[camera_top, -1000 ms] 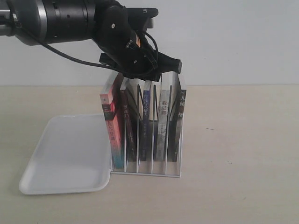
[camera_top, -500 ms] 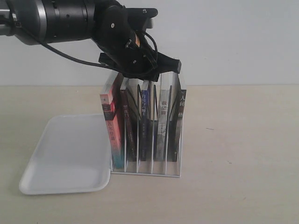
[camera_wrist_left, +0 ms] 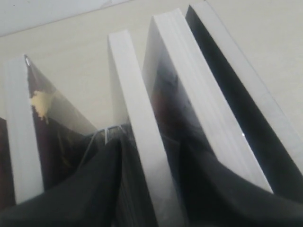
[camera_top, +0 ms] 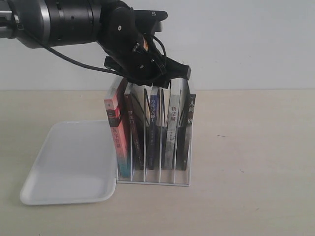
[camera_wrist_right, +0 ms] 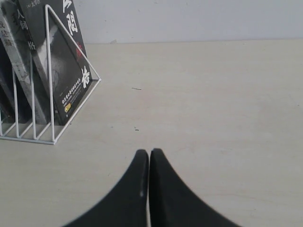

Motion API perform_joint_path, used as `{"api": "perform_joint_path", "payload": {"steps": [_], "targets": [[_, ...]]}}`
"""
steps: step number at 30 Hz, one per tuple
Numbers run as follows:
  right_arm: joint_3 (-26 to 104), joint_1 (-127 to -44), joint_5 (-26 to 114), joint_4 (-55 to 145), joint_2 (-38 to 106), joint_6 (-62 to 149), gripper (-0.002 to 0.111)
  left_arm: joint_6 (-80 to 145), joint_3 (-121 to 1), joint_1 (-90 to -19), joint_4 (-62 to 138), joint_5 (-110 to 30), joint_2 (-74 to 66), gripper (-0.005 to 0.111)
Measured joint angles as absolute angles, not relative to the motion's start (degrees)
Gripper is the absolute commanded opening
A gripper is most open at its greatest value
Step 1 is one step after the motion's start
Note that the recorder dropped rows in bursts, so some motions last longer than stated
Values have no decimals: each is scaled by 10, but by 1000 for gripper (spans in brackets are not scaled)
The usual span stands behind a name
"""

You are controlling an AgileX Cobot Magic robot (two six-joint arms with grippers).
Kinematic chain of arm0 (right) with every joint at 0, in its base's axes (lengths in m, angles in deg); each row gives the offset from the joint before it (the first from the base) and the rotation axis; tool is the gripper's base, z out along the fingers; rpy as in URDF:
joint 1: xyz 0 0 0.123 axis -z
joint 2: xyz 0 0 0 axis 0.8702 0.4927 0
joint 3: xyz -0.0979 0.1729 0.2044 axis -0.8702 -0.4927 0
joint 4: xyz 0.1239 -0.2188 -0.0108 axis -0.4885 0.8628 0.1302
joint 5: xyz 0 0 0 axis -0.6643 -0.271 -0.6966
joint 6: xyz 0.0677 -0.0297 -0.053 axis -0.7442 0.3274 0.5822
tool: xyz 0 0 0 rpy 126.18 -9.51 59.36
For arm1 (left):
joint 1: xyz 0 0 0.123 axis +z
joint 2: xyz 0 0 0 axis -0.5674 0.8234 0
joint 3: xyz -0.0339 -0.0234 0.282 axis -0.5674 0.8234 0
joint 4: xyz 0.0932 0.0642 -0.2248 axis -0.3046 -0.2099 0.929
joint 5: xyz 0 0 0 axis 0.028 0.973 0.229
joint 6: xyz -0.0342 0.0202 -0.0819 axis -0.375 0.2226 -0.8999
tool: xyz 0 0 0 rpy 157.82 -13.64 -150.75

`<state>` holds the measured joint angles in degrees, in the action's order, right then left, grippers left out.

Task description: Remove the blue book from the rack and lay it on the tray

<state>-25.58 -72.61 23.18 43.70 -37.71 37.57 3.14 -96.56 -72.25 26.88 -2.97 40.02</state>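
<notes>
The blue book (camera_top: 154,123) stands in the middle slot of the rack (camera_top: 152,181), with your left fingers (camera_wrist_left: 85,194) straddling its top edge; I cannot tell whether they pinch it. Your right fingers (camera_wrist_right: 132,189) are pressed together, empty. A crooked lift may jam the book in its slot and drag the rack up.

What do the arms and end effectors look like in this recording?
The left arm is a glossy black cylinder with a grey band; a black cable loops beneath it and a small orange spot shows near the wrist. The right end effector has two matt black fingers tapering to curved tips.
</notes>
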Motion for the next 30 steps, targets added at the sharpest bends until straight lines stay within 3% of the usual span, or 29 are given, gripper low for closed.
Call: {"api": "perform_joint_path", "payload": {"steps": [4, 9, 13, 30], "targets": [[-256, -726, 232, 437, -377, 376, 0, 31, -966, -722, 269, -30, 400, 25], [-256, -726, 232, 437, -377, 376, 0, 28, -966, -722, 269, -28, 400, 20], [-256, -726, 232, 437, -377, 376, 0, 27, -966, -722, 269, -28, 400, 4], [-256, -726, 232, 437, -377, 376, 0, 25, -964, -722, 269, -25, 356, 4]]}}
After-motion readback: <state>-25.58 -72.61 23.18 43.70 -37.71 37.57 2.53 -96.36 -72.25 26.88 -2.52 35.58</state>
